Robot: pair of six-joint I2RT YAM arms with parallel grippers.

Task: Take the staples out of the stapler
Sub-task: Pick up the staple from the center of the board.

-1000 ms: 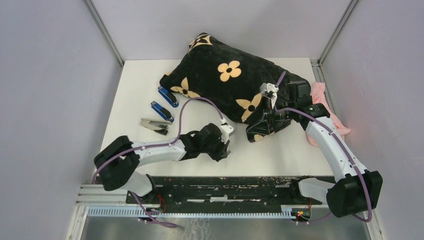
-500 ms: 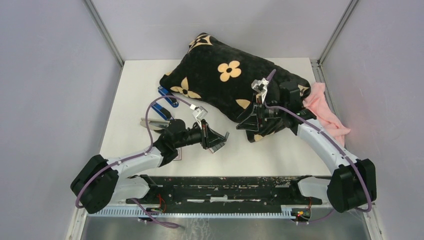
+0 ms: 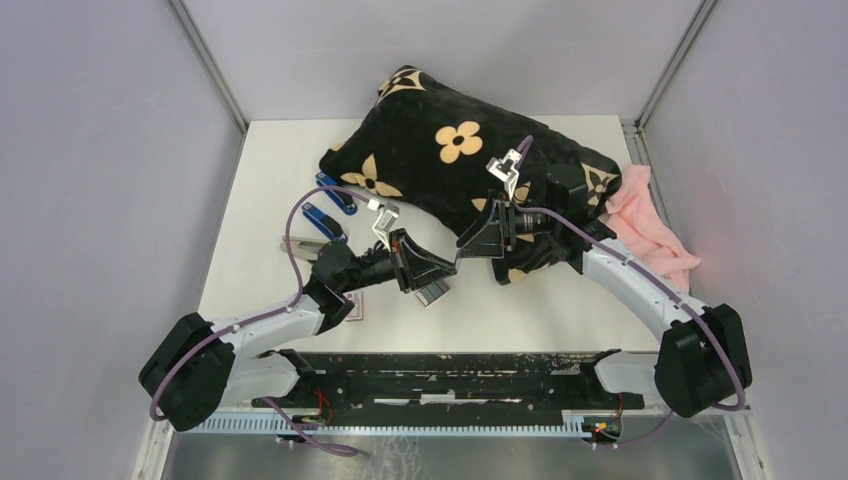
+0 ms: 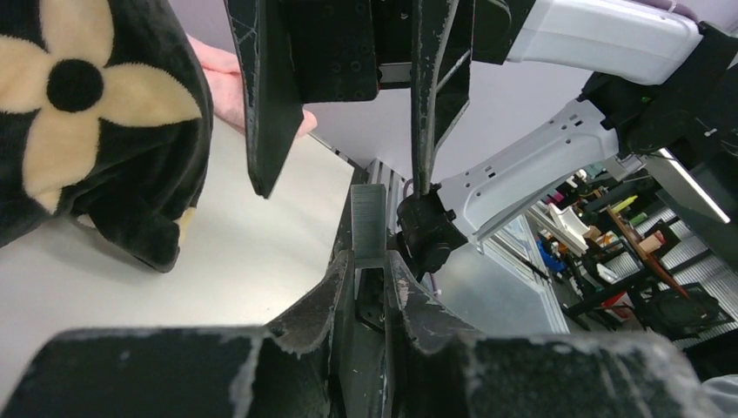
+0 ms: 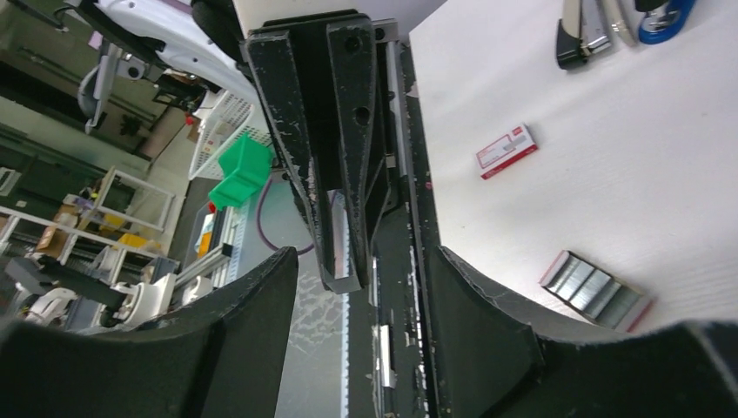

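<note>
The left claw is clamped on the staples, the strip's long axis lying crosswise to the fingers, while the right claw gapes wide, seemingly not touching it.

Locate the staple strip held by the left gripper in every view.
Top external: a small grey sliver sticking out at the tip of the left gripper, just below the picture's middle.
Left wrist: the staple strip stands upright at centre, pinched from below.
Right wrist: centre-left, a silvery sliver between black jaws that hang from the top.
Shared landmark: the left gripper, shut on the strip.
</note>
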